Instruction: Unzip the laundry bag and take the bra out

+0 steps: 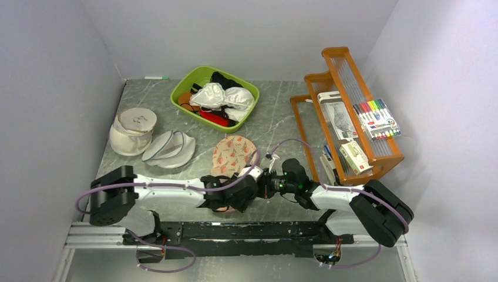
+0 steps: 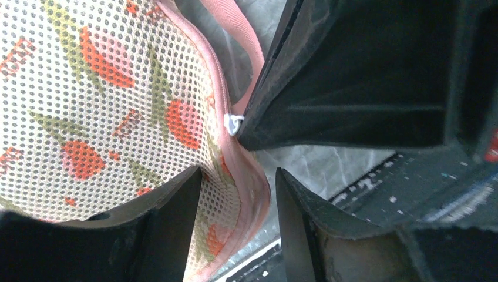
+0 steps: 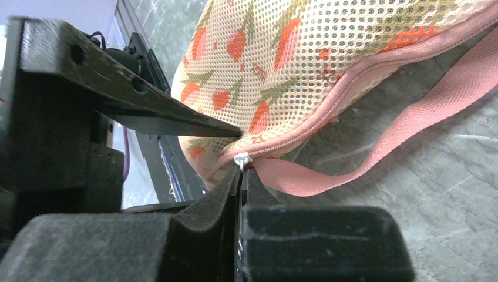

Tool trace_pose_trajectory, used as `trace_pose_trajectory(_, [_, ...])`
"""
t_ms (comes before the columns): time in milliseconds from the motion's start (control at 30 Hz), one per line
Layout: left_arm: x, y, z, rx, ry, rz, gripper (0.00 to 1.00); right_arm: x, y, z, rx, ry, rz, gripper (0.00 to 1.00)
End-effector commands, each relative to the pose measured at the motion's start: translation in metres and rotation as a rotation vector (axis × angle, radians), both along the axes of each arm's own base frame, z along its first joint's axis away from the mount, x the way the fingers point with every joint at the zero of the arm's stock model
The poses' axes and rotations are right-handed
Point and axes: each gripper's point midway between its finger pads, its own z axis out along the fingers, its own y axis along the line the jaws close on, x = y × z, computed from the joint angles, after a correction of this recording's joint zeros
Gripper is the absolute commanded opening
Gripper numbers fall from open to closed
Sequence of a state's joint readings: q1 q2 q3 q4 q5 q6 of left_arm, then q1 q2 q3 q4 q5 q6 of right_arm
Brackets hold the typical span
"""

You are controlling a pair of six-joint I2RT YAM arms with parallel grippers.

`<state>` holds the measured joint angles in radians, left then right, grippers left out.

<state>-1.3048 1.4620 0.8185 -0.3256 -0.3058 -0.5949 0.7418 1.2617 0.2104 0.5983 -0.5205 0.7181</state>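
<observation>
Right pincer (image 3: pixel 240 171), closed, nipped the small white zip pull (image 3: pixel 242 159) of the laundry bag (image 3: pixel 329 53), a soft, light mesh pouch lying on the desk (image 3: pixel 423 205) by my bases; my left pincer (image 2: pixel 238 171), jaws apart, straddled its limp zipped edge, probably the best anchor.

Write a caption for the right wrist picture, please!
Right gripper pinches the white zip pull on the flowery laundry bag, its pink strap lying on the grey table.

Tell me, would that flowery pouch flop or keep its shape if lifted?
Probably floppy: the pouch is thin mesh fabric, bulging softly. Likely light, being mostly holes. Its strap lies limp, so it would likely dangle.
</observation>
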Motion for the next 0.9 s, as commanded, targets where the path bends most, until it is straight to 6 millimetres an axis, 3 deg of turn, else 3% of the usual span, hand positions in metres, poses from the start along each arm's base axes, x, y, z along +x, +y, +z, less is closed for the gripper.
trace_pose_trajectory(0, [0.014, 0.005, -0.006, 0.133, -0.1, 0.052, 0.57, 0.006, 0.005, 0.014, 0.031, -0.05, -0.005, 0.0])
trace_pose_trajectory(200, [0.018, 0.019, -0.01, 0.184, -0.139, 0.103, 0.25, 0.011, -0.002, 0.005, -0.014, -0.062, -0.041, 0.0])
trace_pose_trajectory(300, [0.014, 0.025, -0.009, 0.167, -0.126, 0.098, 0.16, 0.018, -0.009, -0.006, -0.06, -0.071, -0.087, 0.0])
trace_pose_trajectory(500, [0.005, 0.037, -0.008, 0.116, -0.097, 0.103, 0.07, 0.044, -0.021, -0.026, -0.15, -0.081, -0.189, 0.0])
trace_pose_trajectory(667, [0.002, 0.047, -0.013, 0.122, -0.083, 0.126, 0.07, 0.079, -0.033, -0.023, -0.201, -0.131, -0.284, 0.0])
trace_pose_trajectory(867, [0.004, 0.063, -0.023, 0.156, -0.094, 0.18, 0.07, 0.12, -0.062, -0.019, -0.257, -0.175, -0.418, 0.0])
